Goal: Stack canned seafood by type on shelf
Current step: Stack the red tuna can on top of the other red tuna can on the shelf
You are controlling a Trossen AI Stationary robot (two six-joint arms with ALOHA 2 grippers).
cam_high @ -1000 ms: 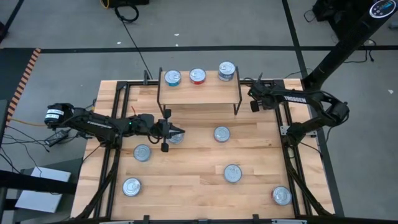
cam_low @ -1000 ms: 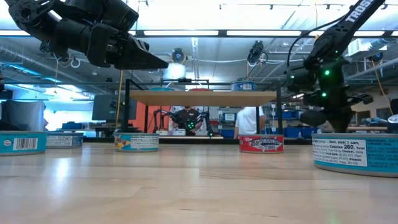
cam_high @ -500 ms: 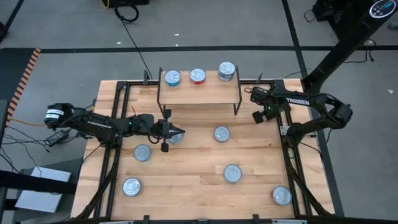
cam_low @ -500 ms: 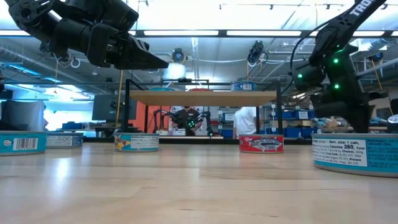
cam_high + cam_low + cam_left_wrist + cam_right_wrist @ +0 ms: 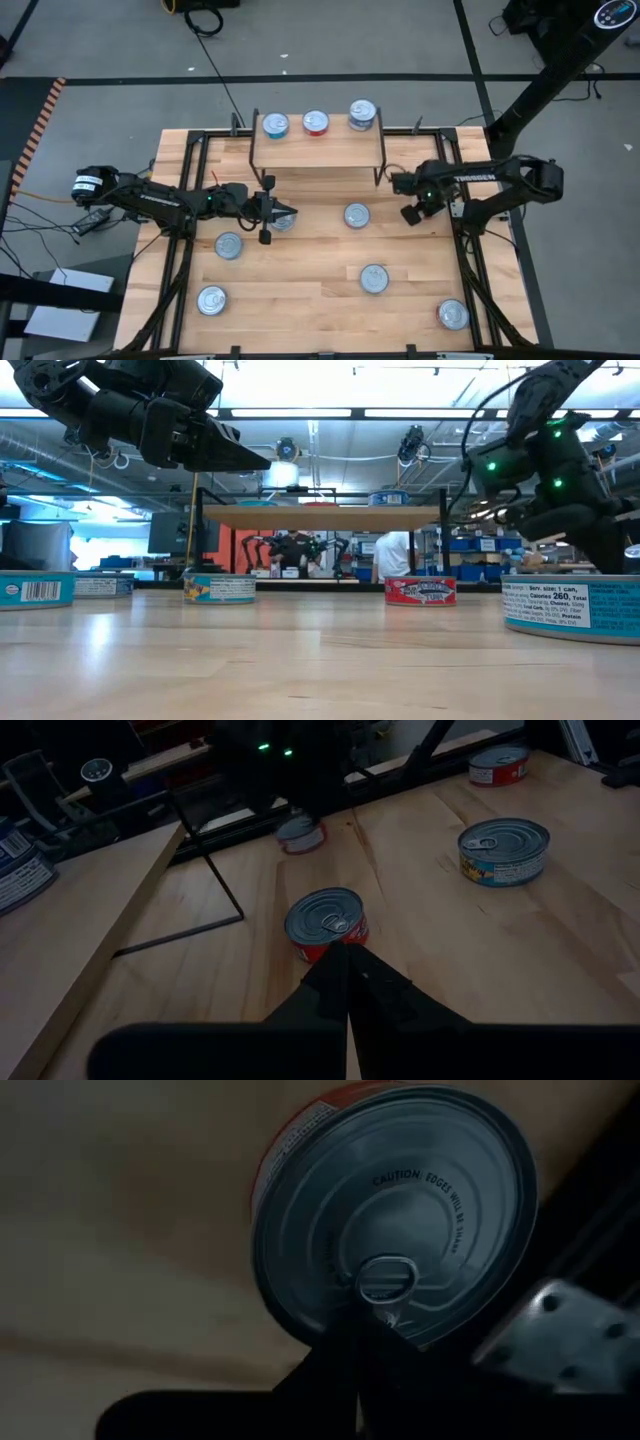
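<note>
Red-labelled tin [image 5: 356, 215] lies mid-table, at nine o'clock from my right gripper [image 5: 405, 216], whose fingers are closed on the pull tab of another red-labelled tin. My left gripper [image 5: 287, 213], also closed, hovers over another tin [image 5: 281, 222].

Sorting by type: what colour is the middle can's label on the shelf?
Red, seen best in the high view: middle can on the shelf.
</note>
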